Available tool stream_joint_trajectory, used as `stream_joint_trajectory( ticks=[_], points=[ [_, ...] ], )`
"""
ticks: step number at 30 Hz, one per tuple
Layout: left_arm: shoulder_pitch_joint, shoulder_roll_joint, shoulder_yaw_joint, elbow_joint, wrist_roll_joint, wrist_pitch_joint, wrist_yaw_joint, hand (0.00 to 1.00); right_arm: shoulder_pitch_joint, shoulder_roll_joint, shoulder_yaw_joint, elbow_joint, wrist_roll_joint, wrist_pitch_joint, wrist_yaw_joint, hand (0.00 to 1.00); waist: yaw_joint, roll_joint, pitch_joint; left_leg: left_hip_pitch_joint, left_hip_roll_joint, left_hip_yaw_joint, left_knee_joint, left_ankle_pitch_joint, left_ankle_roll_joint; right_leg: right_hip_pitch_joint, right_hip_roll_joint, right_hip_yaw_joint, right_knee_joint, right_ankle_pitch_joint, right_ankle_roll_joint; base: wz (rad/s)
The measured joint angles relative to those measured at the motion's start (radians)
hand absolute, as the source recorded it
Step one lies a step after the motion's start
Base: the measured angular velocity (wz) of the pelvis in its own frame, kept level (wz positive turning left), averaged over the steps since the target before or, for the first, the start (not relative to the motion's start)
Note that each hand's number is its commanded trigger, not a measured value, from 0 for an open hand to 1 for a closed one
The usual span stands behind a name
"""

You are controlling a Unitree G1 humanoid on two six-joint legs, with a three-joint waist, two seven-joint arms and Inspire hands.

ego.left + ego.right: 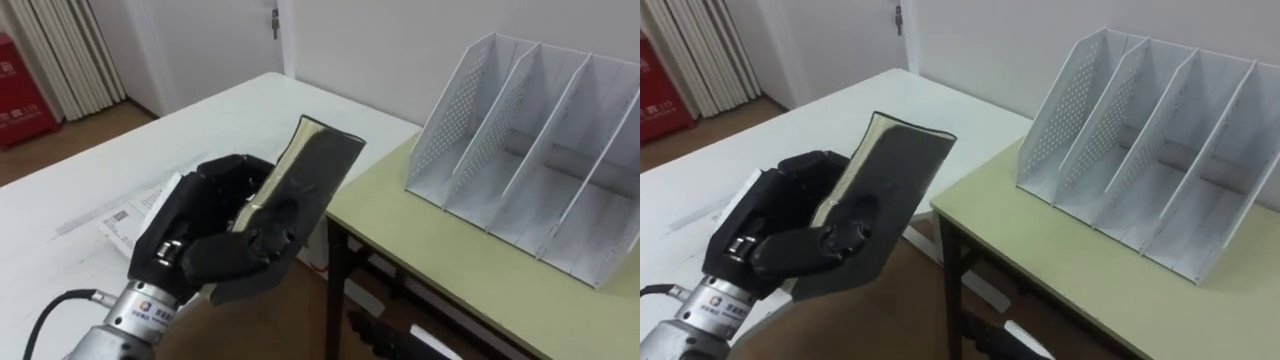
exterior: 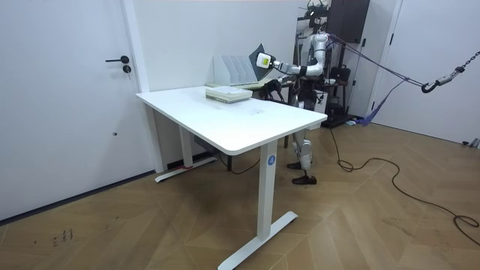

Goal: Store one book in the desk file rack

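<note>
A book (image 1: 322,160) with a dark cover and pale page edges is held upright and tilted in my left hand (image 1: 215,238), whose fingers and thumb are curled round its lower part. It hangs over the gap between the white table (image 1: 210,125) and the green desk (image 1: 450,250). On the green desk to the right stands the white perforated file rack (image 1: 530,150), with several empty slots open towards me. In the room view the book (image 2: 262,58) is raised beside the rack (image 2: 232,71). My right hand (image 2: 274,87) is a small dark shape lower down.
A flat stack of printed matter (image 1: 135,215) lies on the white table beside my left wrist, and appears as the stack (image 2: 229,94) in the room view. A red box (image 1: 18,90) stands on the floor at far left. The wall is close behind the rack.
</note>
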Motion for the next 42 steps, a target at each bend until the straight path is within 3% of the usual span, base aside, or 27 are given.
stream_joint_trajectory(
  ticks=[6, 10, 15, 21, 24, 35, 42],
  points=[
    [0.018, 0.0, 0.001, -0.003, -0.223, 0.001, -0.072, 1.0, -0.008, -0.004, -0.018, -0.052, 0.219, 0.017, 0.087, 0.0, -0.004, -0.001, 0.0013, -0.002, 0.002, 0.0, -0.002, 0.0, 0.0, -0.008, -0.001, 0.003, -0.001, 0.0, 0.0, -0.02],
    [0.02, 0.001, 0.007, -0.002, -0.306, 0.003, -0.115, 1.0, -0.011, -0.007, -0.059, -0.103, 0.345, 0.026, 0.141, 0.0, 0.0, -0.003, 0.002, -0.015, 0.003, -0.005, 0.0, 0.0, 0.0, -0.017, -0.003, -0.001, 0.005, 0.0, 0.0, 0.01],
    [0.021, -0.001, 0.034, 0.0, -0.428, 0.058, -0.203, 1.0, -0.018, -0.004, -0.098, -0.132, 0.46, 0.07, 0.219, 0.0, 0.012, -0.007, 0.0031, -0.016, 0.005, -0.001, 0.001, 0.0, 0.0, -0.019, -0.004, -0.002, 0.008, 0.0, 0.0, 0.01],
    [0.021, -0.002, 0.036, 0.013, -0.463, 0.128, -0.263, 1.0, -0.021, -0.003, -0.098, -0.157, 0.568, 0.131, 0.294, 0.0, 0.031, -0.019, 0.0007, -0.024, 0.004, 0.0, 0.007, 0.0, 0.0, -0.036, -0.004, 0.001, 0.015, 0.0, 0.0, -0.02],
    [0.02, -0.003, 0.036, 0.035, -0.531, 0.154, -0.289, 1.0, -0.023, -0.001, -0.098, -0.157, 0.666, 0.158, 0.314, 0.0, 0.032, -0.025, -0.0031, -0.024, 0.005, -0.003, 0.007, 0.0, 0.0, -0.033, -0.003, 0.002, 0.017, 0.0, 0.0, 0.0],
    [0.02, 0.001, 0.033, 0.084, -0.55, 0.216, -0.336, 1.0, -0.032, 0.006, -0.094, -0.2, 0.837, 0.22, 0.36, 0.0, 0.038, -0.02, -0.0018, -0.028, 0.005, -0.005, 0.008, -0.001, 0.001, -0.036, -0.003, 0.004, 0.031, 0.0, 0.0, -0.01],
    [0.02, 0.008, 0.028, 0.088, -0.556, 0.234, -0.367, 1.0, -0.033, -0.002, -0.086, -0.2, 0.853, 0.241, 0.375, 0.0, 0.04, -0.017, -0.0047, -0.034, 0.005, -0.003, 0.009, -0.001, 0.001, -0.039, -0.003, 0.0, 0.032, 0.0, 0.0, 0.0]
  ],
)
